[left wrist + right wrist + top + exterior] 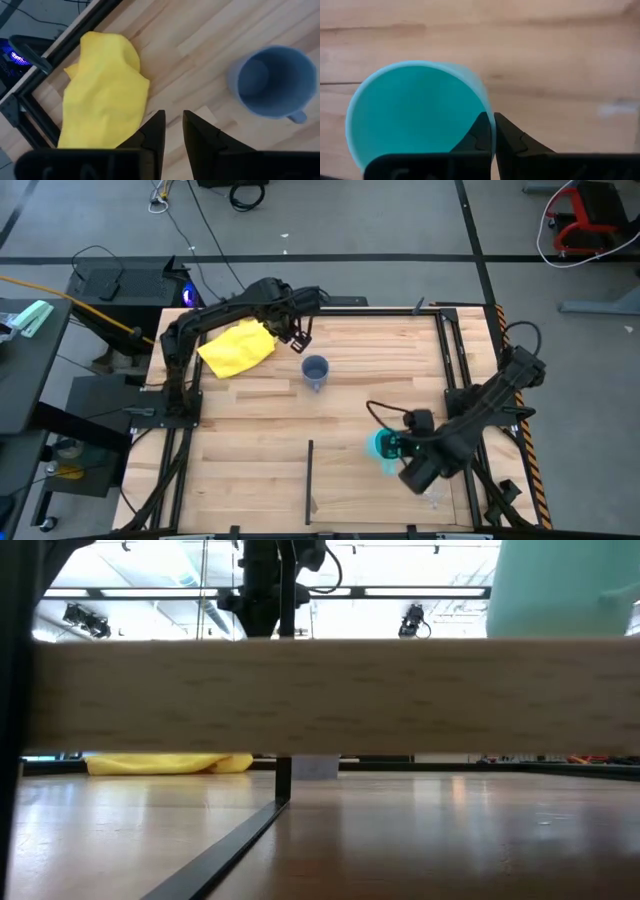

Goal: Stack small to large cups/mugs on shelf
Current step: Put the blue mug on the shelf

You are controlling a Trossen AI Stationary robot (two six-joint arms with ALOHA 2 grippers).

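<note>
The cyan mug (381,446) is near the table's front right, over the light-wood shelf section (350,495) to the right of the thin black divider bar (309,478). My right gripper (397,447) is shut on it. The mug also shows in the low view (560,585), its foot hidden behind a wood plank (320,695). The grey-blue mug (315,370) stands upright on its base mid-table, its mouth up (272,80). My left gripper (297,338) hovers just beyond it, toward the far left, empty, with its fingers a narrow gap apart. A faint clear cup (432,498) seems to stand near the front right. My right gripper pinches the cyan mug's wall at the rim (487,107), with one finger (479,131) inside the mug and one (506,132) outside. The fingers slant down from the table's right side. The open mouth faces the wrist camera. The mug's foot is held up off the wood.
A crumpled yellow cloth (237,347) lies at the far left of the table, beside my left gripper; it also shows in the left wrist view (102,95). A black metal frame (452,350) edges the table. Bare wood lies between the two mugs.
</note>
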